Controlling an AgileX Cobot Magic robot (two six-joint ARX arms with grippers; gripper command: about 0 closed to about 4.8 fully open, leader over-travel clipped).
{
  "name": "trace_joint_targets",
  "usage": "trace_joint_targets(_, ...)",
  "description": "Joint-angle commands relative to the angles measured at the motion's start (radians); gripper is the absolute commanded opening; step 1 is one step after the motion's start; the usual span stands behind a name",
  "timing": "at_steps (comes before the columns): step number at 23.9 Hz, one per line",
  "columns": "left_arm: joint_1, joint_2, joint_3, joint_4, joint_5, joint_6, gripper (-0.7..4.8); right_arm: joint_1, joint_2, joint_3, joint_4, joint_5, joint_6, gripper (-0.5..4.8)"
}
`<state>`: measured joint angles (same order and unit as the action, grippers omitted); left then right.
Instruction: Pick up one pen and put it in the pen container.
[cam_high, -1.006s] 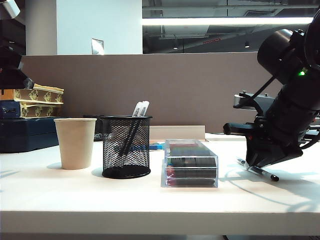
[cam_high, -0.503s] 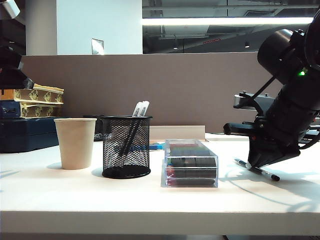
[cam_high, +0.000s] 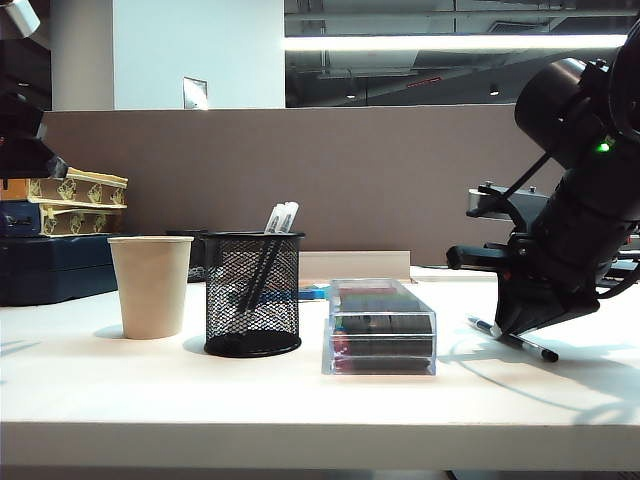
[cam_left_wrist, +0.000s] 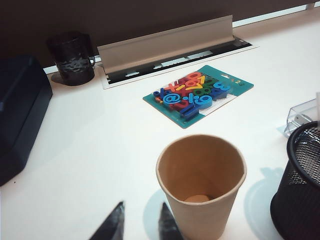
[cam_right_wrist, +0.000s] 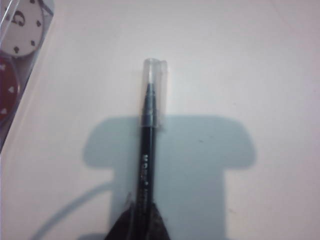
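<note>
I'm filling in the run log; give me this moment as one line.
right gripper: shut on slim black pen, lying on white table | left gripper: open, by beige paper cup | black wire-mesh pen container: two pens inside

Office workstation. A white desk surface (cam_high: 300, 400) backs onto a grey-brown fabric partition panel (cam_high: 350, 170), with a pale hinged cable-tray lid (cam_left_wrist: 165, 42) standing open along the desk's rear edge. Beyond the partition, a long ceiling strip light (cam_high: 450, 42) and exposed dark ceiling services mark an open-plan interior. Desk stationery, namely a black wire-mesh pen cup (cam_high: 253, 293) holding black-and-white pens (cam_high: 280, 218), supports this reading.
</note>
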<state>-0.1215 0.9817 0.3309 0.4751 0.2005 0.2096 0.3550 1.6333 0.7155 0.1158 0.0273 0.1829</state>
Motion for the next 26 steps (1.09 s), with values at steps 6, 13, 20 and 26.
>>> trace_joint_targets(6, 0.001, -0.001, 0.006, 0.013, 0.005, 0.000, 0.84, 0.002, -0.029, 0.053, 0.010, 0.004, 0.000, -0.01)
trace_joint_targets(13, 0.001, -0.002, 0.006, 0.042, 0.006, -0.058, 0.84, 0.002, -0.054, 0.095, -0.014, -0.006, 0.000, -0.01)
trace_joint_targets(20, 0.000, -0.002, 0.057, 0.098, 0.077, -0.143, 0.84, 0.002, -0.118, 0.112, -0.014, -0.031, 0.001, -0.01)
trace_joint_targets(26, -0.014, -0.002, 0.144, 0.087, 0.158, -0.224, 0.84, 0.002, -0.172, 0.119, -0.007, -0.089, 0.032, -0.02)
